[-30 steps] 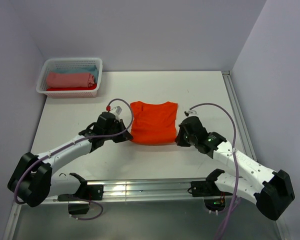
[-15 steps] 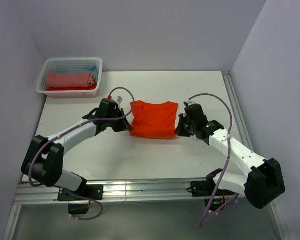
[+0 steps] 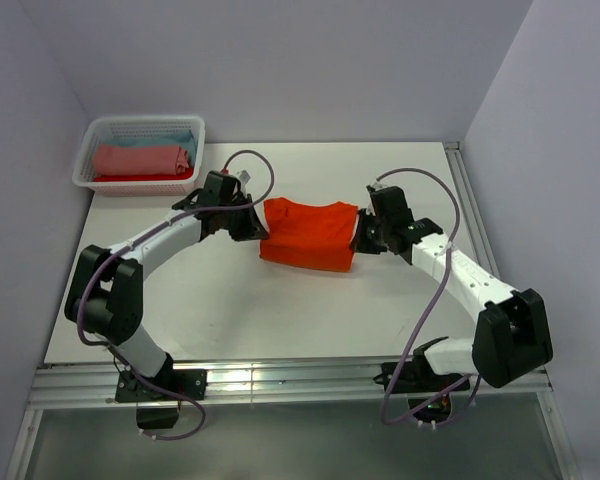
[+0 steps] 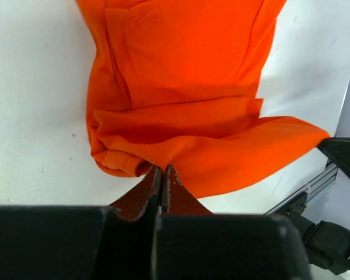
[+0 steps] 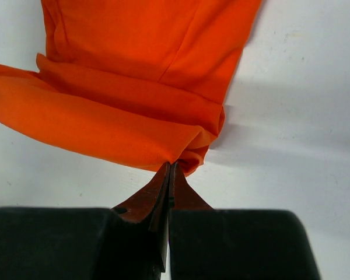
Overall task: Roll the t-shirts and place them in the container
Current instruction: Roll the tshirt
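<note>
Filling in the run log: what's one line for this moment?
left fingers: shut on orange t-shirt | right fingers: shut on it too | near edge: folded over

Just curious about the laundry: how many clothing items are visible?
4: an orange t-shirt on the table; pink roll, light blue roll and red roll in the basket. Others may hide beneath.

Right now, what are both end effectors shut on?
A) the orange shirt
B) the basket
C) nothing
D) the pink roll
A: the left end effector and the right end effector each pinch a folded corner of the orange shirt; the basket stands apart, far left.
</note>
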You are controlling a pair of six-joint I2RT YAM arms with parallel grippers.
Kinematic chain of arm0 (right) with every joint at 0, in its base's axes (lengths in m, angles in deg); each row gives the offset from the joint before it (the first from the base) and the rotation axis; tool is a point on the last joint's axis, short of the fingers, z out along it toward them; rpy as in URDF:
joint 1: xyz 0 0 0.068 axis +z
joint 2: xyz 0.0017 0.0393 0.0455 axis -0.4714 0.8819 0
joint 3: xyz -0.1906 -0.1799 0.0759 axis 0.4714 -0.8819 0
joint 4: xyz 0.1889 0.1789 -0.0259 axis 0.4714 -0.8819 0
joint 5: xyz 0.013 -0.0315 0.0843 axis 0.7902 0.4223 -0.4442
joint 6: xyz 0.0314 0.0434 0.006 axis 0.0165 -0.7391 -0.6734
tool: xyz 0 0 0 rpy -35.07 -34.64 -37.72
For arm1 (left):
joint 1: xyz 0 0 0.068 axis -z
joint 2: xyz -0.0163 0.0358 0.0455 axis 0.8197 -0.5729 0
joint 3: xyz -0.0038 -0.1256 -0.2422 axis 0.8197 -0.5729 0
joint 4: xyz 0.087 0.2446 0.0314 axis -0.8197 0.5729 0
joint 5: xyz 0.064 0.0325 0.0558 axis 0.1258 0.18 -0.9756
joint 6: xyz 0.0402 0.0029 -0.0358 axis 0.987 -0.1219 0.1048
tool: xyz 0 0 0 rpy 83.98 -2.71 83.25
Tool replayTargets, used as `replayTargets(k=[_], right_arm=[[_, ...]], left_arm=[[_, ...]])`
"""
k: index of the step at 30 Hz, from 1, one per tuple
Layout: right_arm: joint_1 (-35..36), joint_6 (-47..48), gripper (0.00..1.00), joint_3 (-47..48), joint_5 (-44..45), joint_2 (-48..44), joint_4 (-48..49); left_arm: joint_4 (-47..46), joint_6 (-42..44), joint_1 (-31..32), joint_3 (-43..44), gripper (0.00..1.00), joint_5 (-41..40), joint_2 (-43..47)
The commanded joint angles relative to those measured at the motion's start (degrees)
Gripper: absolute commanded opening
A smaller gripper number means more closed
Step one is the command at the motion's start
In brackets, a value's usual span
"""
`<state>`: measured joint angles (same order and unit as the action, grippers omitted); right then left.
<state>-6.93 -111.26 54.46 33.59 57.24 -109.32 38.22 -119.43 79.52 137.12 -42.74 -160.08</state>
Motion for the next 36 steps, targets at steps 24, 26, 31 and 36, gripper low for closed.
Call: replayTargets(k=[24, 26, 31, 36], right_arm=[[-5.28, -2.99, 0.00, 12.72, 3.38, 24.99, 7.23], [-5.20, -3.52, 0.00, 13.51, 3.73, 27.11, 6.89], [-5.28, -4.31, 0.00, 11.58, 4.34, 28.61, 7.76], [-4.67, -3.26, 0.00, 11.05, 4.60, 28.71, 6.71]], left_arm=[[0.42, -0.52, -3.81, 21.46, 0.29, 4.27, -22.47], [1.21, -0.26, -3.81, 23.04, 0.27, 3.48, -24.49], [2.79, 0.71, -3.81, 25.60, 0.23, 2.07, -29.24], [1.39, 0.62, -3.81, 22.09, 0.17, 0.58, -28.81]])
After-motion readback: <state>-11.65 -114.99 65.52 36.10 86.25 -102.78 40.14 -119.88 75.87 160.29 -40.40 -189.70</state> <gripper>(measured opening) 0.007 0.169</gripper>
